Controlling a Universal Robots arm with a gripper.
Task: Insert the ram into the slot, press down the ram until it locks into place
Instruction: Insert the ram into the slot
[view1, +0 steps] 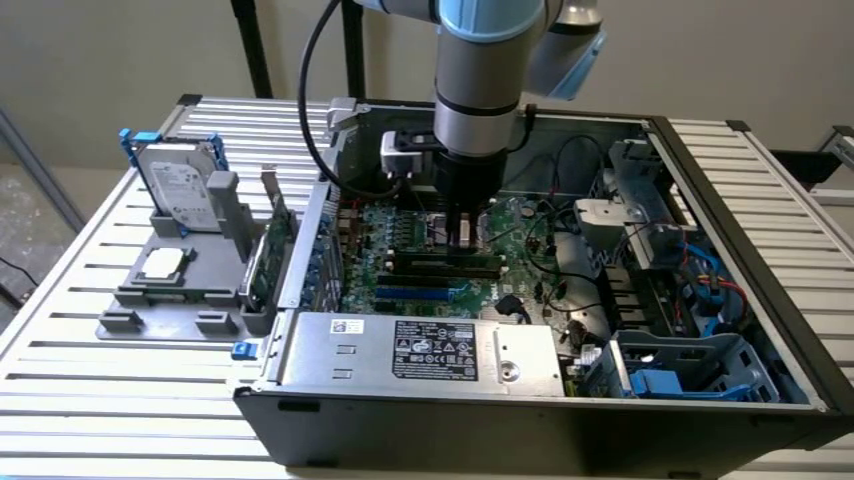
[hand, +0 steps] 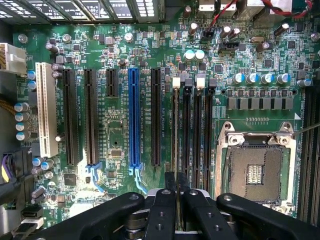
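My gripper (view1: 462, 232) reaches down into the open computer case, low over the motherboard (view1: 400, 290). In the wrist view its two black fingers (hand: 165, 200) stand nearly together at the gripper (hand: 177, 176), shut on the ram (hand: 177, 206), which appears edge-on as a thin strip between them. That edge lines up with the slot (hand: 176, 125), the outermost of several parallel black memory sockets, with a white latch at its far end. I cannot tell whether the ram touches the slot. The silver processor socket (hand: 255, 167) lies beside these sockets.
A bright blue socket (hand: 133, 120) and a white one (hand: 46, 110) lie further along the board. Outside the case, a grey holder (view1: 174, 290) carries a hard drive (view1: 187, 190) and an upright green card (view1: 274, 250). The power supply (view1: 414, 350) and cables (view1: 561, 290) crowd the case.
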